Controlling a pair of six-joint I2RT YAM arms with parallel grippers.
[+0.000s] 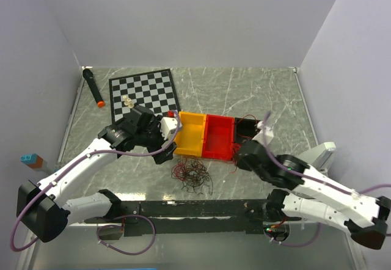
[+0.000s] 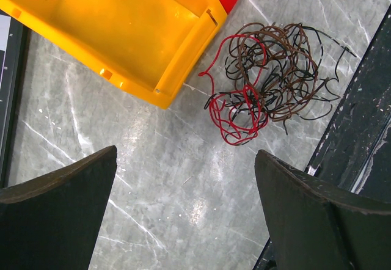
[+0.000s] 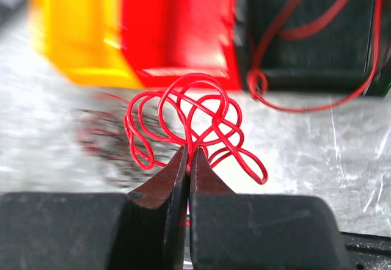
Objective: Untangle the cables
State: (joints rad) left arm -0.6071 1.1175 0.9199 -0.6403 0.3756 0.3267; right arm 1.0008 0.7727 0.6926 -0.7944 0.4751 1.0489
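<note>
From the top view I am seeing the cables (image 1: 194, 175) lying as a loose heap on the surface (image 1: 256, 93), just in front of the yellow bin (image 1: 190, 129) and the red bin (image 1: 218, 137), between the two arms. The heap is sitting at about 5 o'clock from the left jaws and about 8 o'clock from the right jaws. I am judging the left arm slightly the nearer, and I am making out no clear long axis in the heap. In the left wrist view the left jaws are standing wide apart with nothing between them, over bare surface. The heap is lying at 1 o'clock from their gap, near the yellow bin's corner. In the right wrist view the right jaws are pressing fully together on a red strand (image 3: 189, 114), whose loops are rising at 12 o'clock from the tips. The rest of the heap is showing blurred at 10 o'clock, and I cannot tell whether the strand is joined to it. I am reckoning the coming pull is depending on drawing that strand away from the heap, toward 3 o'clock in that view.
</note>
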